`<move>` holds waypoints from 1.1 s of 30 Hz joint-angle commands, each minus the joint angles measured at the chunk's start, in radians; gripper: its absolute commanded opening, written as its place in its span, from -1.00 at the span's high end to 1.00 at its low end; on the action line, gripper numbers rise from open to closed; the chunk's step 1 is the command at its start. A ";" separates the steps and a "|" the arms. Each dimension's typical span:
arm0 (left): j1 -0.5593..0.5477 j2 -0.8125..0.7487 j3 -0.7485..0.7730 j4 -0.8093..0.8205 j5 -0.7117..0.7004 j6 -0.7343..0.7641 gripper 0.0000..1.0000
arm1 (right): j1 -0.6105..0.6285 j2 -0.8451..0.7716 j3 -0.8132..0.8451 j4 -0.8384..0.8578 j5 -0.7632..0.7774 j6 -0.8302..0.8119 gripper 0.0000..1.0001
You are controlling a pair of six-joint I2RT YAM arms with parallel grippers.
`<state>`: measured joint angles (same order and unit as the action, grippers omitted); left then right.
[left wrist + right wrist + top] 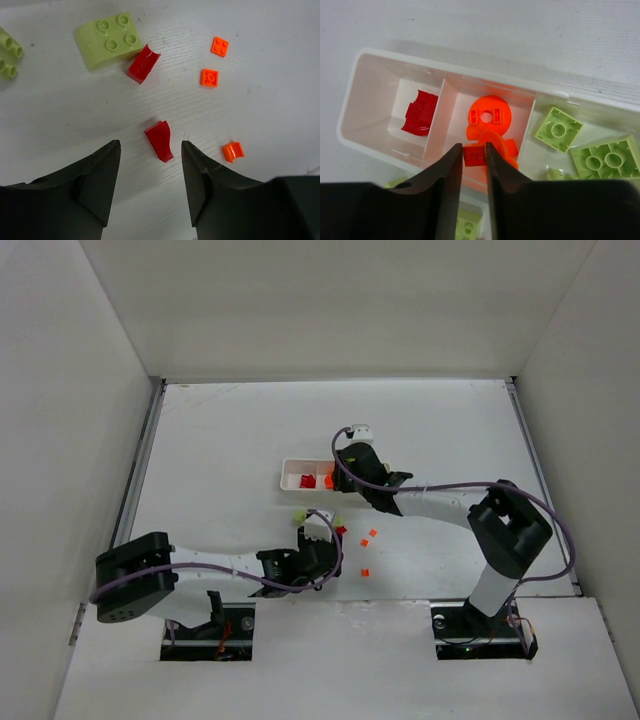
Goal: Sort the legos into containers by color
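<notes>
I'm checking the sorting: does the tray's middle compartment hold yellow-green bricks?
No, the middle compartment holds orange pieces; the yellow-green bricks lie in an end compartment.

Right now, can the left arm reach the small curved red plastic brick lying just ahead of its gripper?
Probably yes: the left gripper stands open, and the curved red brick lies on bare table right ahead, nothing covering it.

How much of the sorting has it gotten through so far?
Partly done. The tray already holds red bricks, orange pieces and yellow-green bricks in separate compartments. The right gripper is over the orange compartment; the open left gripper points at a loose red brick. Another red brick, three orange bricks and yellow-green ones lie on the table.
</notes>
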<state>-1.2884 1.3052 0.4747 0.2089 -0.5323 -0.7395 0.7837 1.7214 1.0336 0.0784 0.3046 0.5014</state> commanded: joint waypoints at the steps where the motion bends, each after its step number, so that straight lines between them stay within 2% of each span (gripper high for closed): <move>1: -0.013 0.017 0.016 0.030 -0.021 -0.040 0.02 | -0.005 0.007 0.039 0.037 -0.004 -0.001 0.17; 3: -0.015 0.034 0.021 0.035 -0.020 -0.040 0.01 | -0.005 -0.015 0.022 0.047 0.002 0.000 -0.07; 4: -0.015 0.043 0.024 0.037 -0.015 -0.040 0.01 | -0.005 -0.031 0.016 0.050 0.004 0.002 -0.09; 13: -0.009 0.140 0.045 0.079 -0.008 -0.029 0.05 | -0.007 -0.201 -0.113 0.081 0.010 0.026 0.02; 14: -0.005 0.150 0.050 0.086 -0.008 -0.028 0.12 | -0.007 -0.221 -0.134 0.087 0.017 0.034 0.04; 18: -0.004 0.174 0.068 0.075 -0.018 -0.014 0.61 | 0.004 -0.319 -0.236 0.112 0.044 0.052 0.08; 22: 0.011 0.077 0.039 0.070 -0.035 -0.011 0.68 | 0.005 -0.410 -0.335 0.110 0.044 0.074 0.13; 26: 0.086 -0.087 0.008 0.063 -0.015 0.002 0.68 | 0.019 -0.437 -0.389 0.112 0.024 0.077 0.24; 30: 0.203 -0.214 0.022 0.038 -0.005 0.060 0.66 | 0.062 -0.437 -0.415 0.116 0.017 0.078 0.28; 33: 0.303 -0.239 0.067 0.018 0.029 0.115 0.64 | 0.087 -0.445 -0.441 0.133 0.025 0.085 0.27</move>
<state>-1.0550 1.0847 0.4950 0.2562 -0.5255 -0.6941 0.8478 1.2987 0.6109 0.1455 0.3252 0.5728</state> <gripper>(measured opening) 0.200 0.364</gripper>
